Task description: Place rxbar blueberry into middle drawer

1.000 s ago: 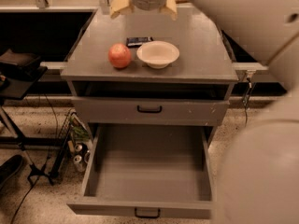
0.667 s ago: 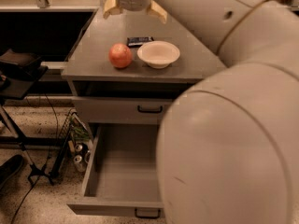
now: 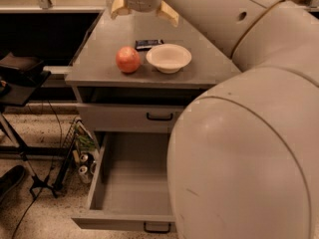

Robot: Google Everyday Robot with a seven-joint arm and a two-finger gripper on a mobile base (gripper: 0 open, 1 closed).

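The rxbar blueberry [image 3: 148,44], a small dark bar, lies flat on the grey cabinet top [image 3: 99,49], just behind the white bowl [image 3: 169,58]. My gripper [image 3: 144,9] hangs above and behind the bar, open, its two pale fingers [image 3: 119,6] spread wide with nothing between them. The middle drawer [image 3: 132,183] is pulled out below, showing a bare grey tray. My arm hides the drawer's right part.
A red-orange round fruit [image 3: 128,59] sits left of the bowl. The upper drawer front [image 3: 124,117] with a black handle is slightly out. A black stand [image 3: 20,78], cables and cans [image 3: 83,164] stand on the floor at left. My large pale arm [image 3: 249,148] fills the right side.
My gripper has shifted slightly left above the cabinet top. The arm's bulk has swung into view and now covers the right side of the cabinet and drawer. The objects have not moved.
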